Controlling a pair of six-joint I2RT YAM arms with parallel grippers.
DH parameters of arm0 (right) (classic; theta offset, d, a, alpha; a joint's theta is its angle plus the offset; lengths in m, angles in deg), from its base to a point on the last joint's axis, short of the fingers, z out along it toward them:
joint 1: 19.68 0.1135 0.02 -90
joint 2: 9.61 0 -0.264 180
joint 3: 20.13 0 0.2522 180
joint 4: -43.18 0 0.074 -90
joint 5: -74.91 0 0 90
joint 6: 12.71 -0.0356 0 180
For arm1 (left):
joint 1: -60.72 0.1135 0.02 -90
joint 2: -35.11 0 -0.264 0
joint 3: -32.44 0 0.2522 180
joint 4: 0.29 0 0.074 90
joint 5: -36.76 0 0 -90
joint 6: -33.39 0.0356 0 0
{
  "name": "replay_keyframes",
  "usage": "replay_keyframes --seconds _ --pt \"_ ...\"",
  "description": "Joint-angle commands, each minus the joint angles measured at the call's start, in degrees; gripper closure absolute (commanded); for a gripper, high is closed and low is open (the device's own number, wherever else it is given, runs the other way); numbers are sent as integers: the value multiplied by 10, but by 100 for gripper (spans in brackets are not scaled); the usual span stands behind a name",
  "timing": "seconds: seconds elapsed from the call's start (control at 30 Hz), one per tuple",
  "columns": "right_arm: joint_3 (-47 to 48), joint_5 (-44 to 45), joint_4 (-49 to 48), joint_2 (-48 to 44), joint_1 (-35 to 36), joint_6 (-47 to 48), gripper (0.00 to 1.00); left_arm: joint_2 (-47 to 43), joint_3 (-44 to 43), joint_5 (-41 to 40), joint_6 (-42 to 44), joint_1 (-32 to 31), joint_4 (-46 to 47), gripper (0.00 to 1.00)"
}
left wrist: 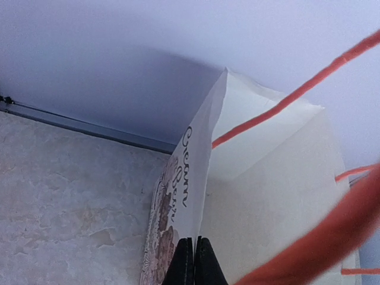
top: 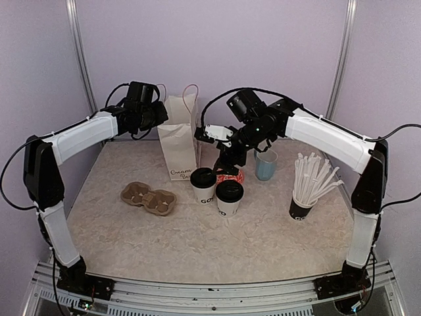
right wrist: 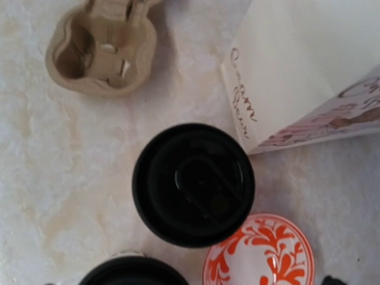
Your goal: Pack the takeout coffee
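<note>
Two white paper cups with black lids stand side by side mid-table, the left cup [top: 203,185] and the right cup [top: 229,196]. In the right wrist view the left cup's lid [right wrist: 193,184] fills the centre and the right cup's lid [right wrist: 133,274] shows at the bottom edge. My right gripper [top: 228,160] hovers above and just behind the cups, open and empty; only its fingertips [right wrist: 330,279] show at the frame's bottom corners. My left gripper [top: 158,116] is shut on the top rim of the white paper bag [top: 179,139], with its fingers [left wrist: 185,264] pinching the bag's edge [left wrist: 199,178].
A brown pulp cup carrier [top: 148,197] lies left of the cups, also in the right wrist view [right wrist: 101,47]. A red-and-white patterned dish [top: 231,175] sits behind the cups. A light blue mug [top: 266,164] and a dark cup of white straws [top: 306,197] stand to the right.
</note>
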Motion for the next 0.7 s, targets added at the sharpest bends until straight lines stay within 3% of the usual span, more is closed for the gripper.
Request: replay_keyframes --seconds 0.0,0.3,0.4,0.6,0.67 --pt "-7 24 -13 -40 -10 4 5 -40 -13 31 52 -1 82 100" --pt "-20 -33 -13 -136 -46 43 3 -153 -38 65 160 -2 54 100" --pt "-28 -49 -21 -160 -75 45 2 -215 -34 114 188 -4 24 100" --pt "-9 -117 -29 -184 -164 16 2 -311 -23 304 248 -19 -74 100" --pt "-2 -136 -36 -189 -190 3 2 -332 -23 315 265 -43 -124 100"
